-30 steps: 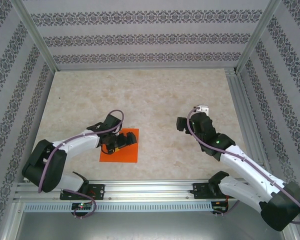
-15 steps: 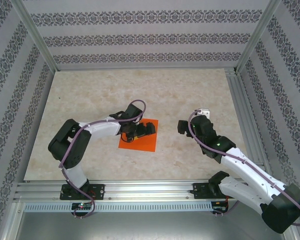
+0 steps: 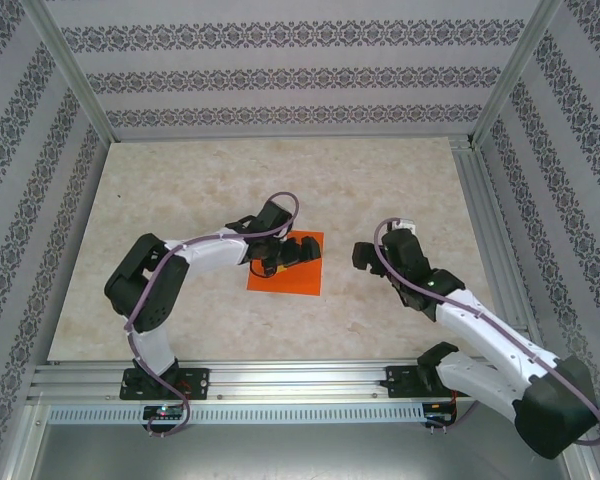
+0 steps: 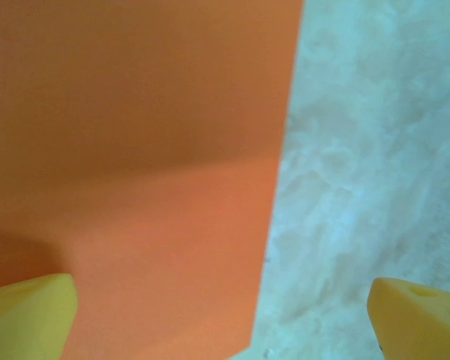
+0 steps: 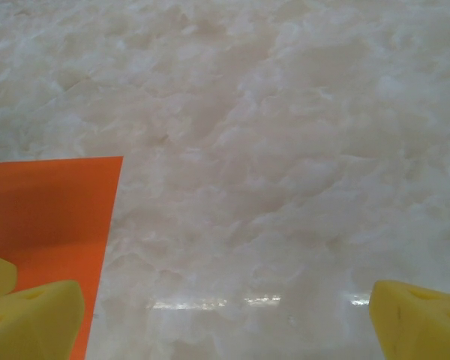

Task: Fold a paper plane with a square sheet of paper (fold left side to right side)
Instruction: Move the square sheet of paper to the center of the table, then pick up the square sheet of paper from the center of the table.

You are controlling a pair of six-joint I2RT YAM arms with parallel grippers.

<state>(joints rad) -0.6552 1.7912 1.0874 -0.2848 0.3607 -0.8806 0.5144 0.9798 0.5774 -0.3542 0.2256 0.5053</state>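
Observation:
The square sheet of paper (image 3: 290, 278) is bright orange and lies flat and unfolded on the marble table, near the middle. My left gripper (image 3: 302, 250) is low over its far right part, open. In the left wrist view the sheet (image 4: 135, 150) covers the left half. My left gripper (image 4: 223, 322) straddles the sheet's right edge there, one yellow fingertip (image 4: 26, 315) over paper and the other over bare table. My right gripper (image 3: 361, 255) is open just right of the sheet, facing it. In the right wrist view my right gripper (image 5: 225, 322) has only table between its pads, and the sheet's corner (image 5: 45, 210) is at the left.
The pale marble table (image 3: 280, 180) is walled by patterned panels on three sides, with metal posts at the corners. An aluminium rail (image 3: 280, 378) carrying both arm bases runs along the near edge. A metal strip (image 3: 485, 230) borders the table's right side.
The left gripper has swept right and slightly away from the near edge, and the orange sheet has slid with it toward the centre. The right gripper has shifted only slightly.

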